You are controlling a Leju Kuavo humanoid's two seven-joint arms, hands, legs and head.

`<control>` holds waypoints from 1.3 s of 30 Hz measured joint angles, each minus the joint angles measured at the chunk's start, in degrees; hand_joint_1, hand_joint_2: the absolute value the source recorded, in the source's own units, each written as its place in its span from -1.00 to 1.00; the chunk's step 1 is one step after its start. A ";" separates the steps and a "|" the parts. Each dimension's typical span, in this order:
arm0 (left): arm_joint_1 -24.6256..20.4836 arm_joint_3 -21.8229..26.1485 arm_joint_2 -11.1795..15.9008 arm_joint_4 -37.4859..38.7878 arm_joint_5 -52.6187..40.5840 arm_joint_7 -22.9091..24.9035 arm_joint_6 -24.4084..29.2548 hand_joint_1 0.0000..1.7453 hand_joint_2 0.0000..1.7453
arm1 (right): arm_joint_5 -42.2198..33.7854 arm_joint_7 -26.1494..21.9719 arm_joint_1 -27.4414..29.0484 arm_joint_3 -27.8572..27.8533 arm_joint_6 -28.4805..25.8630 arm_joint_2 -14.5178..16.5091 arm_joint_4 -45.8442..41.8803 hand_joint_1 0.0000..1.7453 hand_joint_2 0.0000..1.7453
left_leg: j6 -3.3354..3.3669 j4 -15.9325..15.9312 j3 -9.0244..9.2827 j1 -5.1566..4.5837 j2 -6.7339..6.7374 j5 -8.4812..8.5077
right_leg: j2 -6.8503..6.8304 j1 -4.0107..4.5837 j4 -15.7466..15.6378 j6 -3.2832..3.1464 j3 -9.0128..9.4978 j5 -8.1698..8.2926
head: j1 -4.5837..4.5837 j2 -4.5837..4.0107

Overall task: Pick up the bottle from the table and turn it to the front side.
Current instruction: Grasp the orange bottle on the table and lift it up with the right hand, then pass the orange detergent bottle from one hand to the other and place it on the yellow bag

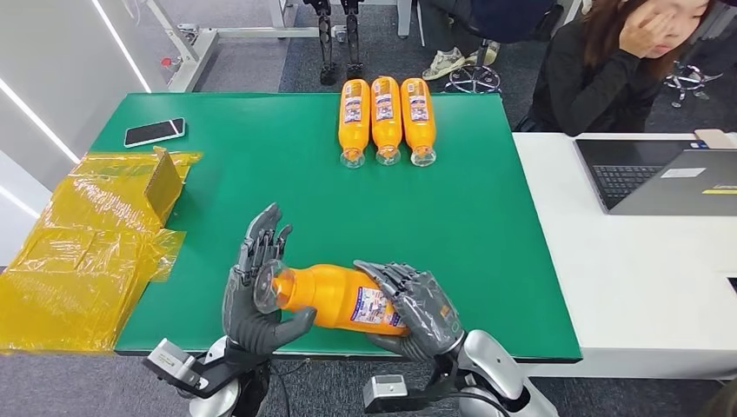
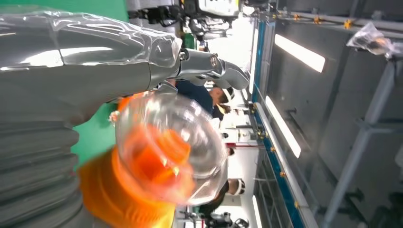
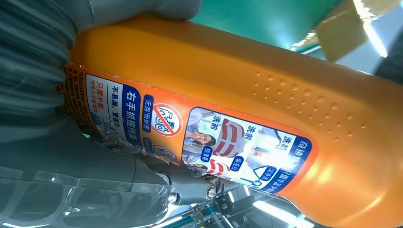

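Bottle (image 1: 335, 297): lower centre, held sideways in the right hand.
Right hand (image 1: 417, 308): clamped on label end.
Left hand (image 1: 256, 291): fingers apart, cupping clear cap (image 2: 166, 147).
Right wrist: label (image 3: 190, 137) print legible.
Table (image 1: 261, 174): green mat; three bottles (image 1: 386, 117) upper centre.

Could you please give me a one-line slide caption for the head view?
The right hand, with the left hand open around the cap, holds an orange bottle on its side at the green table edge.
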 joint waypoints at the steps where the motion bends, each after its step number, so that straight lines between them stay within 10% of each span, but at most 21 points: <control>1: -0.01 -0.22 -0.04 -0.35 0.13 0.10 -0.15 -1.00 1.00 | 0.03 -0.08 0.03 0.11 0.01 0.75 0.14 1.00 1.00 | 0.00 0.00 0.00 0.00 0.00 0.00 | 0.00 0.00 0.00 0.00 0.00 0.00 | -0.01 0.00; 9: 0.00 -1.10 -0.03 -2.75 1.70 0.79 -2.83 -1.00 1.00 | -1.75 -1.75 0.04 0.61 0.51 4.70 0.90 1.00 1.00 | 0.00 0.00 0.00 0.00 0.00 0.00 | 0.00 0.00 0.01 0.00 0.00 0.00 | 0.01 -0.01; 14: -0.20 -1.80 -0.04 -3.45 3.20 1.04 -4.48 1.00 1.00 | -3.12 -2.06 -0.49 1.35 1.81 8.38 2.03 1.00 1.00 | 0.00 0.00 0.00 0.00 0.02 0.00 | 0.02 0.00 0.01 0.00 -0.01 0.00 | 0.00 0.00; 36: -2.77 -1.82 -0.07 -1.39 6.04 -0.63 -5.36 0.98 1.00 | -1.84 -0.80 -3.07 1.32 3.29 13.78 6.10 1.00 1.00 | -0.04 0.00 0.00 0.00 0.04 0.03 | 0.03 0.00 0.03 -0.01 -0.03 0.01 | -0.01 0.00; 39: -2.98 -1.82 -0.07 -1.01 6.19 -0.86 -5.18 0.96 1.00 | -1.25 -0.79 -3.06 0.89 3.58 14.06 6.27 -0.44 1.00 | -0.04 0.00 0.00 0.00 0.04 0.03 | 0.03 0.00 0.03 -0.02 -0.03 0.01 | -0.01 0.00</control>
